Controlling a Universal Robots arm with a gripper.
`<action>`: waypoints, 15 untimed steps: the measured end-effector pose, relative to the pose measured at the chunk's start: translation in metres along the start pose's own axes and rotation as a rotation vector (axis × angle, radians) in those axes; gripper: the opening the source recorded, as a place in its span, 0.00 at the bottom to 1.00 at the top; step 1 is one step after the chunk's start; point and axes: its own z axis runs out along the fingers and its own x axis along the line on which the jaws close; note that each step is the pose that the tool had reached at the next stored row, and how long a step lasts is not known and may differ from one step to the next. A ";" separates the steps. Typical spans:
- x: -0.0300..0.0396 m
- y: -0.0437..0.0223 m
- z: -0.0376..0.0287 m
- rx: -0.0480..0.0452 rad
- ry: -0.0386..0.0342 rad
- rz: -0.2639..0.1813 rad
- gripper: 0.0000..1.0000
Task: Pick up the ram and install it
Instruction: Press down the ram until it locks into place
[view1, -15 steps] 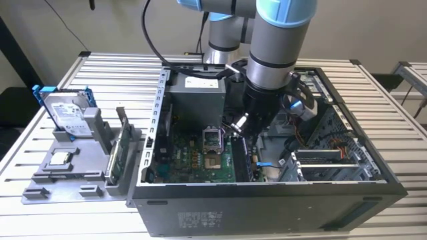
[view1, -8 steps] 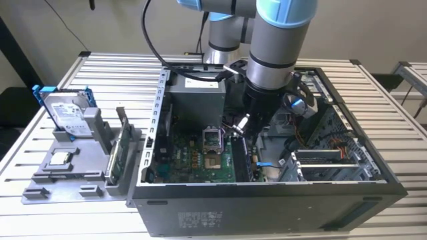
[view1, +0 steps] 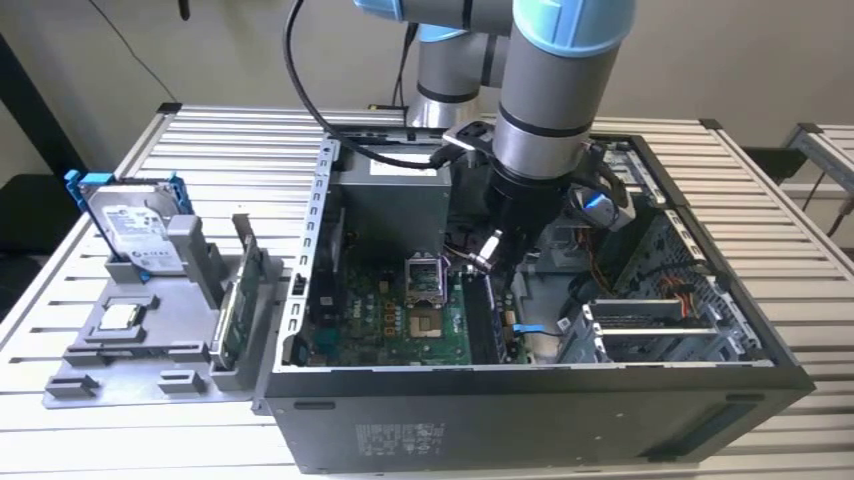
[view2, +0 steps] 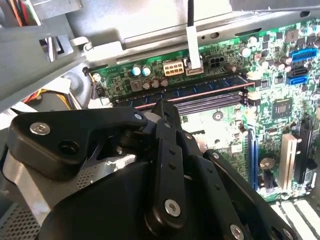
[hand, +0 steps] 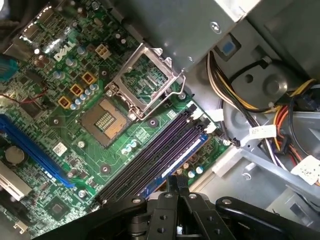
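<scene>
Sitting inside the computer case (view1: 534, 395), the ram (view2: 200, 90) fills a slot beside the closed, empty end effector (hand: 176, 186).

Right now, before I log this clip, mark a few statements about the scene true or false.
1. The arm reaches into the open case. True.
2. The hard drive lies inside the case. False: it stands in the gray holder on the exterior view's left of the case.
3. The CPU socket has its frame flipped open. True.
4. The pincer is over the hard drive. False: it is over the memory slots.
</scene>
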 end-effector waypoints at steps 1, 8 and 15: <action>0.0000 0.0000 0.0000 -0.0006 -0.0004 -0.012 0.11; 0.0001 0.0001 0.0003 -0.0049 -0.0021 -0.113 0.11; 0.0001 0.0001 0.0006 -0.0090 -0.0039 -0.210 0.11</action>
